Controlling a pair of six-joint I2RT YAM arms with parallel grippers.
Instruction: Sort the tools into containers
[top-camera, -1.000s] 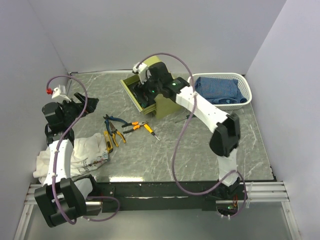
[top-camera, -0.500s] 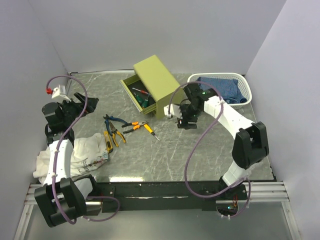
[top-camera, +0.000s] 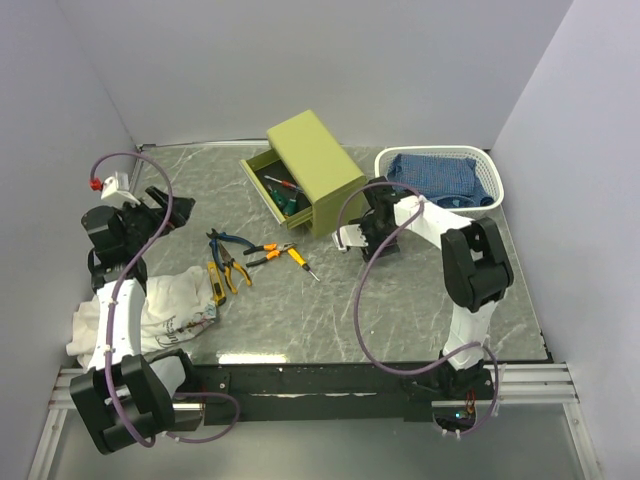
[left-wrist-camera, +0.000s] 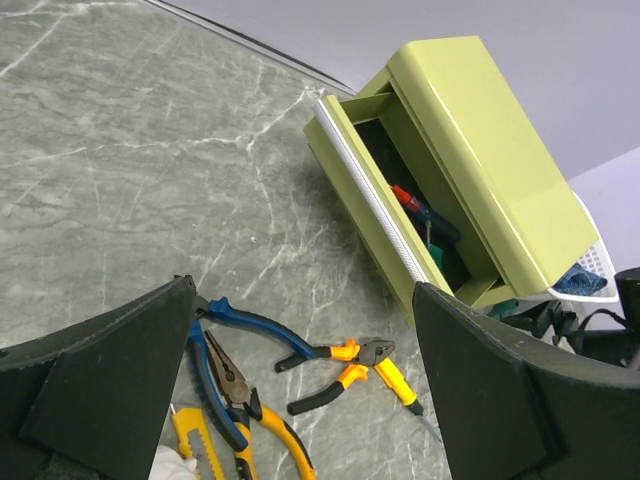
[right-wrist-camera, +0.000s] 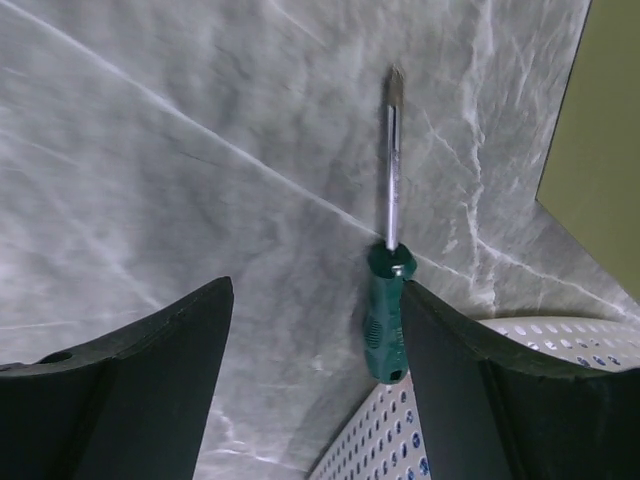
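Green-handled screwdriver flat on the grey marbled table inside my right gripper, parted and empty, white basket mostly cut off, left gripper wide, empty, drawer depths dark, pale walls

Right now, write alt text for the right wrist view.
A green-handled screwdriver lies on the marbled table beneath the open right gripper, its handle beside one finger. A white perforated basket and the olive cabinet edge the frame.
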